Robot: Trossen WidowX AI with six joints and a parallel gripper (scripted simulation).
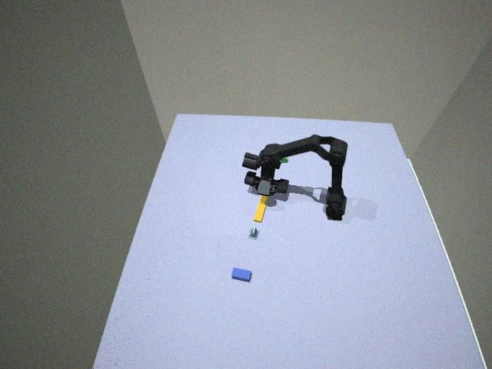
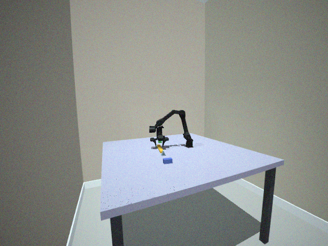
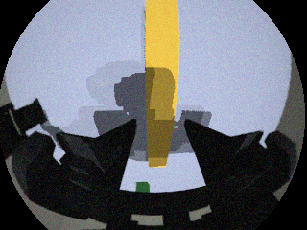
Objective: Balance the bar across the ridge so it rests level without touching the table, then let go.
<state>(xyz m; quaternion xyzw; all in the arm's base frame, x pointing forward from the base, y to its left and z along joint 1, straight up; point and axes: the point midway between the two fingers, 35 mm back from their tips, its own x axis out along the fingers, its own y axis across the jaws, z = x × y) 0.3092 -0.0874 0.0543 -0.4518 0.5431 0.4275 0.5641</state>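
The yellow-orange bar (image 1: pixel 259 212) (image 2: pixel 160 149) (image 3: pixel 162 43) lies flat on the table; its far end is under my gripper in the top view. The small grey-green ridge (image 1: pixel 254 233) (image 2: pixel 163 153) stands on the table just beyond the bar's near end, with nothing on it. My gripper (image 2: pixel 159 147) (image 3: pixel 160 122) points down with its fingers open, one on each side of the bar near one end, with gaps on both sides in the wrist view. In the top view its fingertips are hidden under its body.
A blue block (image 1: pixel 241 274) (image 2: pixel 167 160) lies on the table beyond the ridge, on the side away from the bar. A green block (image 1: pixel 284 160) (image 2: pixel 160 141) (image 3: pixel 143 187) is behind the gripper, partly hidden by the arm. The arm's base (image 1: pixel 335 208) stands to the right.
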